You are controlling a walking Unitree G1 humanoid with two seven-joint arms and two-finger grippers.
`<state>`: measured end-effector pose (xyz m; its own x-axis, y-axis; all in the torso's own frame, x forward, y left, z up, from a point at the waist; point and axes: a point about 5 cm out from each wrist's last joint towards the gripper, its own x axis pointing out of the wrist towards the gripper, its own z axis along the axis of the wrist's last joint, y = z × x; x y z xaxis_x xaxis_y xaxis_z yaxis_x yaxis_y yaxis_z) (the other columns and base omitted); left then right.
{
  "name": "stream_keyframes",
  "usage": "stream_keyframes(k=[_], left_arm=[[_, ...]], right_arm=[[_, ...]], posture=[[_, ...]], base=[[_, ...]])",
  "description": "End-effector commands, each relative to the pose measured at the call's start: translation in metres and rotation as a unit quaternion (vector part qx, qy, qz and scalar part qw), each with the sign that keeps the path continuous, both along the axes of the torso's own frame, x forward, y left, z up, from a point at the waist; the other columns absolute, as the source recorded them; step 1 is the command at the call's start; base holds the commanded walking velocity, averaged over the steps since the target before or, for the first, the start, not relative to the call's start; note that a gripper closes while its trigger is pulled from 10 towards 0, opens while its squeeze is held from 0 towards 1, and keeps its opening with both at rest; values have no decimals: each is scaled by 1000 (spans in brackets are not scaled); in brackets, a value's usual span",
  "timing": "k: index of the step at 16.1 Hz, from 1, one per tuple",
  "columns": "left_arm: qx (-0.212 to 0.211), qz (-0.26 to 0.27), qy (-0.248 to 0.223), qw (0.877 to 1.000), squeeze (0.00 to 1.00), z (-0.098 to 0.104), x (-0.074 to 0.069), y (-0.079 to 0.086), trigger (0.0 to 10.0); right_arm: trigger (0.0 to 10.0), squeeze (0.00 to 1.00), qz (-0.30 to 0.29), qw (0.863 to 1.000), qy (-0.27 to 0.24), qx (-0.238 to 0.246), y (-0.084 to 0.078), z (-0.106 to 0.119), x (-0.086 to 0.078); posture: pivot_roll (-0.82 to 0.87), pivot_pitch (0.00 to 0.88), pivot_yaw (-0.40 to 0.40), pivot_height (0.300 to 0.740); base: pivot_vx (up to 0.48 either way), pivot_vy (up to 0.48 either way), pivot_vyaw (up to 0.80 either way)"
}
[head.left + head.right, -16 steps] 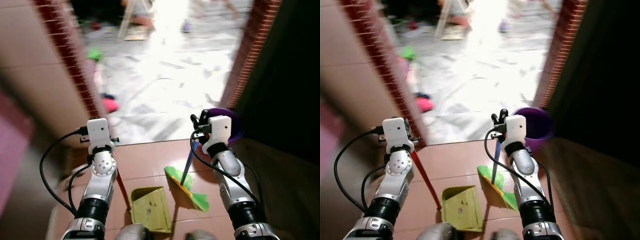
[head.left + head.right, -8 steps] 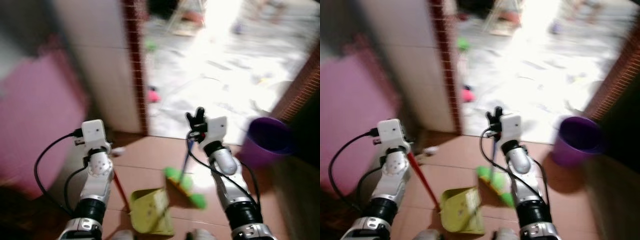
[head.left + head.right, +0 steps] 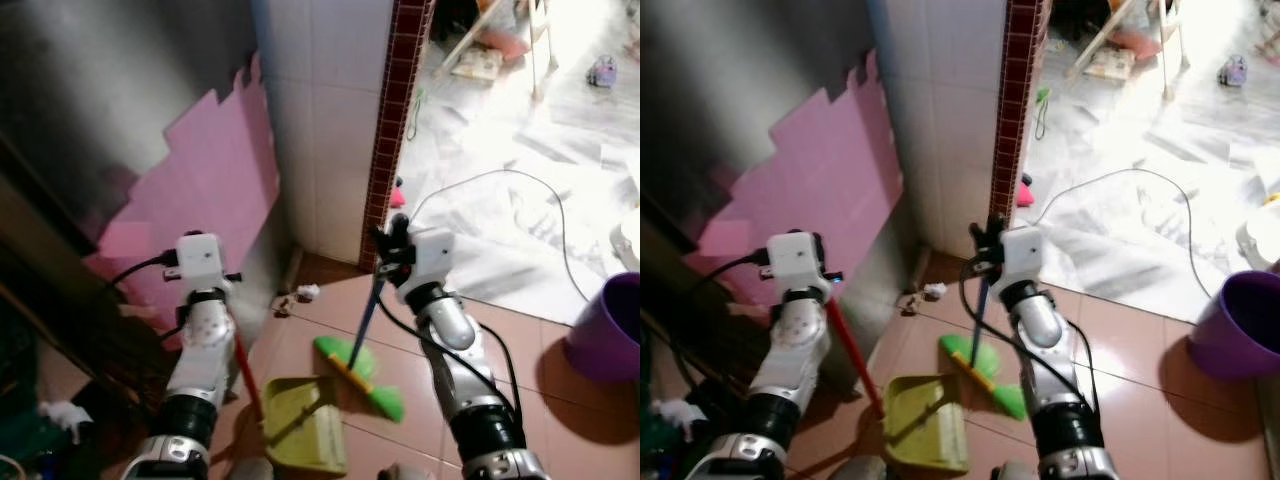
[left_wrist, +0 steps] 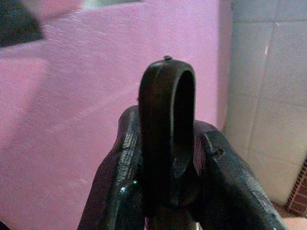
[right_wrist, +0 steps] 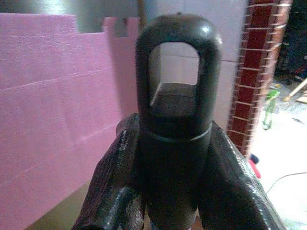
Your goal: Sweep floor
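Right gripper (image 5: 175,191): fingers (image 5: 115,187) closed firmly on the looped top of the broom handle (image 3: 365,325); blue shaft runs down from the fingers to the green broom head (image 3: 362,375), which rests on the floor tiles (image 3: 450,345) below and slightly ahead of them.

Left gripper (image 4: 168,177): fingers closed around the loop end of the dustpan handle (image 3: 852,355); red shaft drops from the fingers to the yellow-green dustpan (image 3: 305,435), lying on the floor just beside the broom head, apparently not touching it.

Debris: small pale scraps (image 3: 297,295) on the floor, beyond the broom head, at the foot of the white tiled wall (image 3: 335,130) and brick-red door edge (image 3: 395,120).

Other items: pink foam sheet (image 3: 190,210) to the left-finger side; purple bucket (image 3: 605,330) well apart to the right; dark cable (image 3: 520,200) on the bright floor beyond.

Risks, as judged:
- Grips sit at the very handle ends; a strong stroke may twist either shaft within the fingers.
- Scraps lie in the wall corner; bristles may push them deeper, not toward the dustpan.
- A wide swing may strike the door edge.
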<state>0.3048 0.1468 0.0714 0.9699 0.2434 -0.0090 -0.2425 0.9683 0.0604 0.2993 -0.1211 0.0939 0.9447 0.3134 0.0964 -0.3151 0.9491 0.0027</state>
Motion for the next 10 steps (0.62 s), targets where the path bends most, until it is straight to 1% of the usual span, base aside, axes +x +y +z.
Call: stream_keyframes(k=[1,4,5,6,8,9,10], left_arm=[[0,-19,-22,1000,0,12,5,-9,10000],[-5,-20,-29,999,0,16,6,-8,10000],[-3,-13,-37,999,0,21,7,-6,10000],[-3,-14,-40,999,0,22,7,-6,10000],[-3,-12,-45,999,0,26,8,-6,10000],[-2,-12,-47,999,0,27,8,-6,10000],[1,-12,-49,999,0,28,8,-6,10000]], right_arm=[[10000,0,-8,1000,-5,6,-3,4,1],[10000,0,-15,1000,-13,2,-6,6,2],[10000,0,-30,999,-28,3,-9,12,4],[10000,0,-42,998,-37,-10,-11,15,5],[10000,0,-99,993,-67,-18,-24,28,11],[10000,0,-116,989,-89,-28,-27,37,14],[10000,0,-120,987,-106,-30,-28,46,16]], posture=[[-111,0,73,740],[-113,0,70,740],[-112,0,69,740],[-112,0,69,740],[-111,0,68,740],[-111,0,68,740],[-111,0,68,740]], base=[[0,0,0],[0,0,0],[0,0,0],[0,0,0],[0,0,0],[0,0,0],[0,0,0]])
